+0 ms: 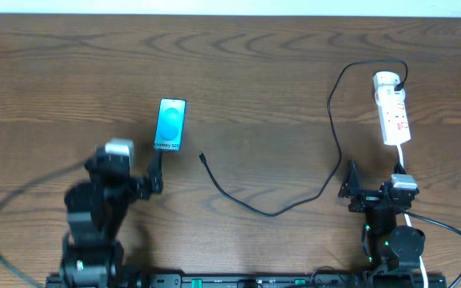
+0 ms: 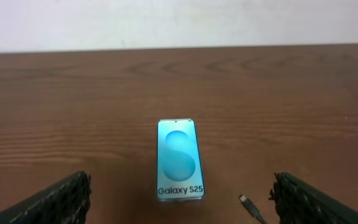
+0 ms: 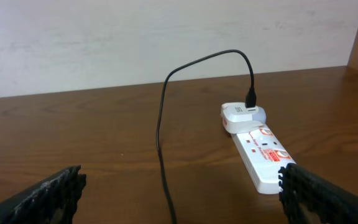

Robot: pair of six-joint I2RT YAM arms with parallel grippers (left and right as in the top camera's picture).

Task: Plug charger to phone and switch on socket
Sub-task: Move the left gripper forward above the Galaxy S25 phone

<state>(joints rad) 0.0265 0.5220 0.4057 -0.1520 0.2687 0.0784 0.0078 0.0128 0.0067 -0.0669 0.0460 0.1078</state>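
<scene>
The left fingers (image 2: 58, 200) stand spread wide and hold nothing. The phone (image 2: 179, 160) lies flat between them and just ahead, with its near edge close to the fingertips and bare surface (image 2: 61, 99) along its other edges. The charger (image 2: 248, 204) tip rests just inside the right-hand finger, apart from the phone. The right fingers (image 3: 51, 194) are also spread and empty. The socket (image 3: 263, 157) lies ahead by their right-hand finger, and the charger's cable runs up between them.
</scene>
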